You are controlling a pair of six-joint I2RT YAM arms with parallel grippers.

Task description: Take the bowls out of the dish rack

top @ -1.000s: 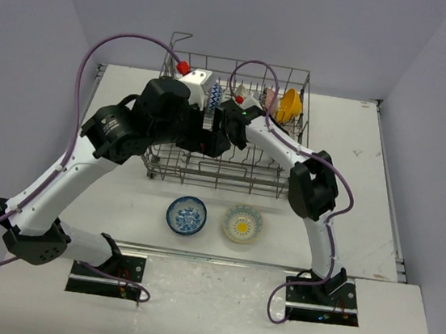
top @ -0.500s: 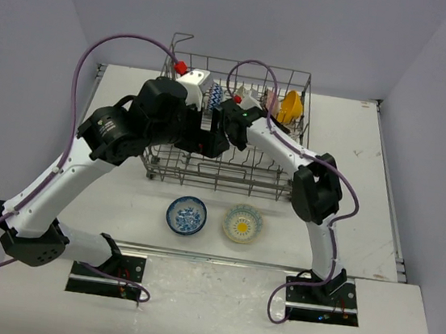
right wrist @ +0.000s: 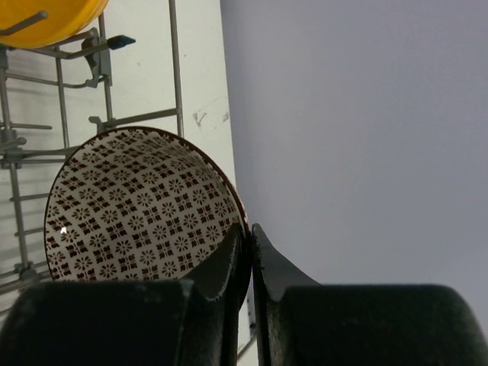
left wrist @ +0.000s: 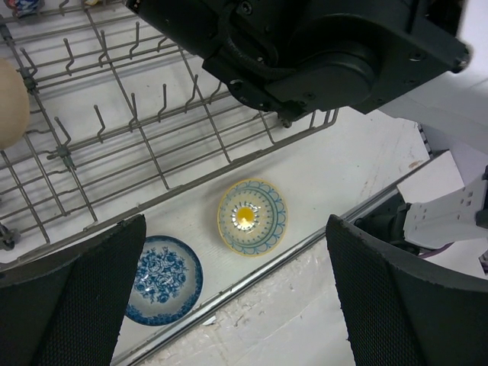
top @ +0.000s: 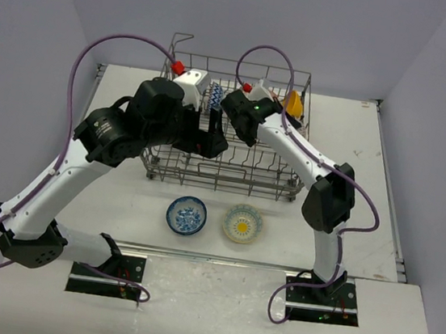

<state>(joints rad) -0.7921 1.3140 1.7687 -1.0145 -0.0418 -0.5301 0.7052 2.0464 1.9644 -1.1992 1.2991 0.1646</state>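
The grey wire dish rack (top: 219,184) stands at the back of the table. My right gripper (right wrist: 249,229) is shut on the rim of a white bowl with a dark flower pattern (right wrist: 141,206), held above the rack's right end. An orange-yellow bowl (top: 293,104) and a blue patterned bowl (top: 215,95) stand in the rack's back row. A beige bowl (left wrist: 11,103) shows at the rack's left. My left gripper (left wrist: 236,229) hangs open and empty over the rack's front edge. On the table in front lie a blue floral bowl (top: 187,215) and a yellow-centred bowl (top: 243,223).
Purple cables (top: 116,40) loop above both arms. The rack's raised handle (top: 181,40) stands at its back left corner. A metal rail (top: 220,258) runs along the table's near edge, just in front of the two bowls. Walls close in at the back and both sides.
My right arm has risen and swung back toward the rack's right end with the patterned bowl in its grip. The left arm has barely moved.
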